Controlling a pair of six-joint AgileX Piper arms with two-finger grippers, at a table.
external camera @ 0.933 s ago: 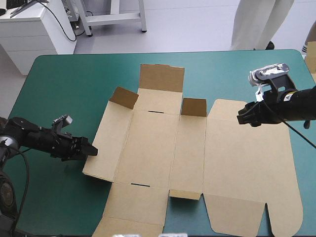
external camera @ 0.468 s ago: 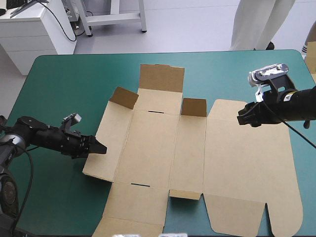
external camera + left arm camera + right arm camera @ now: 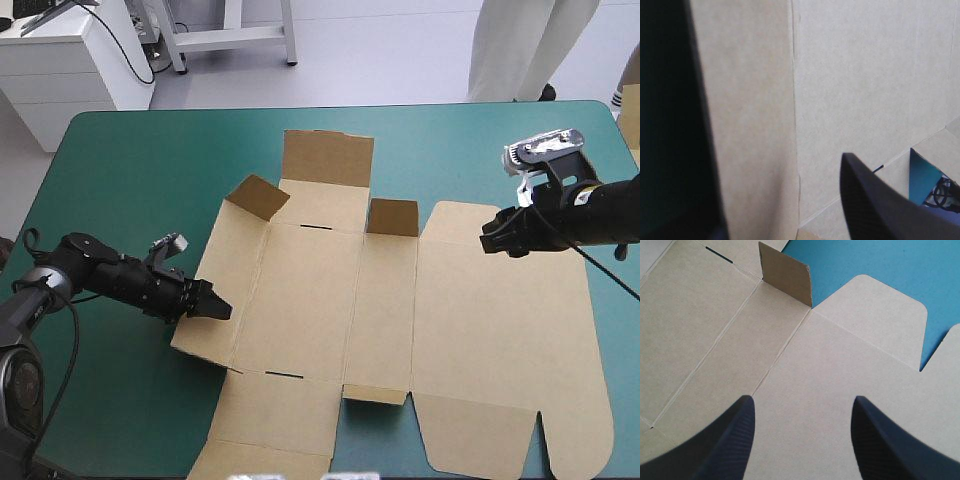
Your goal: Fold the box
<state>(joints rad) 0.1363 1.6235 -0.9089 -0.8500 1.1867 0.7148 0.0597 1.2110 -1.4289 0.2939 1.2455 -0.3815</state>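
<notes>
The brown box [image 3: 400, 310] lies as a flat cut sheet across the middle of the table. Two small flaps stand raised along its far side, one [image 3: 255, 196] at the left panel and one [image 3: 393, 217] near the centre. My left gripper [image 3: 215, 305] is low at the sheet's left side panel, tips reaching over that panel's outer edge. In the left wrist view its gripper [image 3: 772, 160] is open and the board [image 3: 850, 75] fills the space ahead. My right gripper [image 3: 497, 238] hovers open above the large right panel [image 3: 805, 370], with the raised centre flap [image 3: 787, 276] ahead of it.
The teal-green cover [image 3: 130, 190] shows left of the box and along the far edge. The sheet's near flaps [image 3: 265, 430] reach the table's near edge. The right panel's rounded corner [image 3: 600, 400] lies close to the right edge.
My left gripper has slid right along the table from beside the box onto its left panel edge, and that panel has shifted slightly. The right arm has not moved.
</notes>
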